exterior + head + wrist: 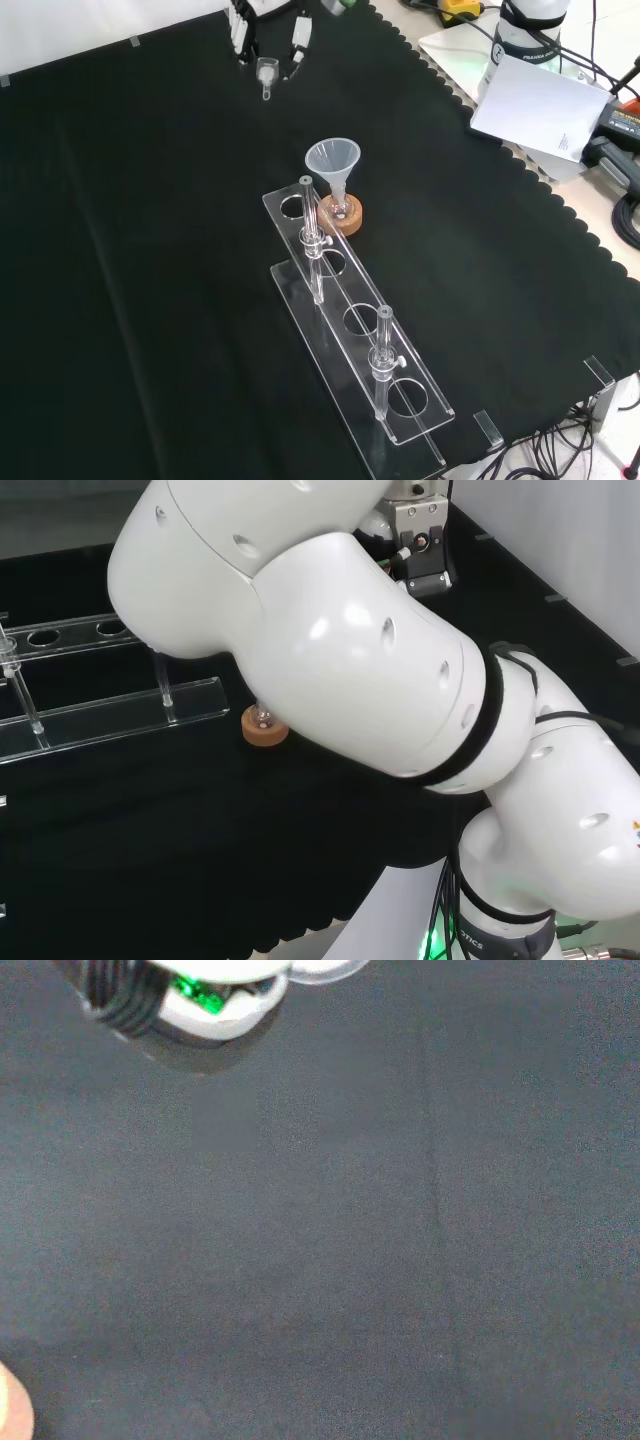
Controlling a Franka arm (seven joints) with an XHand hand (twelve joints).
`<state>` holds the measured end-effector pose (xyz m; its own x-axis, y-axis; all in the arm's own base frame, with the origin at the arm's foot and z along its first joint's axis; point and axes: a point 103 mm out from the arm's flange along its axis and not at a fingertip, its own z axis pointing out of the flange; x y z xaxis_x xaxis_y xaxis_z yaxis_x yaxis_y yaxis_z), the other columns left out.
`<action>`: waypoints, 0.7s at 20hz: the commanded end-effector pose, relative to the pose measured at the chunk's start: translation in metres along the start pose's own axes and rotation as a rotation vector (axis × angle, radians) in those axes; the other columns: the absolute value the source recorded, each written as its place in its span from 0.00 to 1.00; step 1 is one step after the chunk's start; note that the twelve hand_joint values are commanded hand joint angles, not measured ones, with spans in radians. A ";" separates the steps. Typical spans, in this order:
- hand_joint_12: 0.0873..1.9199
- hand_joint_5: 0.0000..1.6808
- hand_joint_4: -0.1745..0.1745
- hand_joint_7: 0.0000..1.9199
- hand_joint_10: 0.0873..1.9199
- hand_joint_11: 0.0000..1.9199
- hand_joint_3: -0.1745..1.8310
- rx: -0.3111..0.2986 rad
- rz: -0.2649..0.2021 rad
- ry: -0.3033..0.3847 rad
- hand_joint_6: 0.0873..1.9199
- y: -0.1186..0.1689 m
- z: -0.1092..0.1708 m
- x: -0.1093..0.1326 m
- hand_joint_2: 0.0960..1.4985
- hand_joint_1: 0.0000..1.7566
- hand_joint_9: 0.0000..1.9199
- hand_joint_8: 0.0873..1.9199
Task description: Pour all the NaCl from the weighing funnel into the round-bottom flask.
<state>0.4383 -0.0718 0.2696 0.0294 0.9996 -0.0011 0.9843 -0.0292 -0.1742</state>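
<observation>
Round-bottom flask sits on its cork ring mid-tabletop, a clear funnel standing in its neck, right beside the acrylic rack. In the front view the hand hangs well above it at the top edge, fingers curled round the small weighing funnel, spout down. So the flask lies down-right from the fingers.

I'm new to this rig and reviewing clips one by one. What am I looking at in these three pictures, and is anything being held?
The big white shapes in the head view are one robot arm, seen from behind its base. The front view looks down on the black cloth from the opposite side. There the hand comes in at the top, its fingers round a small clear weighing funnel. On the cloth stand a clear rack with glass tubes and a cork ring under a flask topped by a plastic funnel. The wrist view looks down at bare cloth.
</observation>
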 end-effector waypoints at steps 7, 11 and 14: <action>0.38 0.75 1.00 0.56 0.00 0.63 0.36 0.044 0.003 -0.044 0.31 -0.043 -0.005 0.003 0.45 0.63 0.74 0.23; 0.38 0.75 1.00 0.56 0.00 0.63 0.36 0.060 -0.005 -0.065 0.31 -0.054 -0.002 0.008 0.45 0.63 0.74 0.23; 0.38 0.75 1.00 0.57 0.00 0.63 0.36 0.069 -0.009 -0.072 0.31 -0.060 0.002 0.012 0.45 0.63 0.74 0.23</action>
<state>0.3931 -0.0599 0.2798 0.0043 0.9988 -0.0495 0.9744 -0.0153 -0.2243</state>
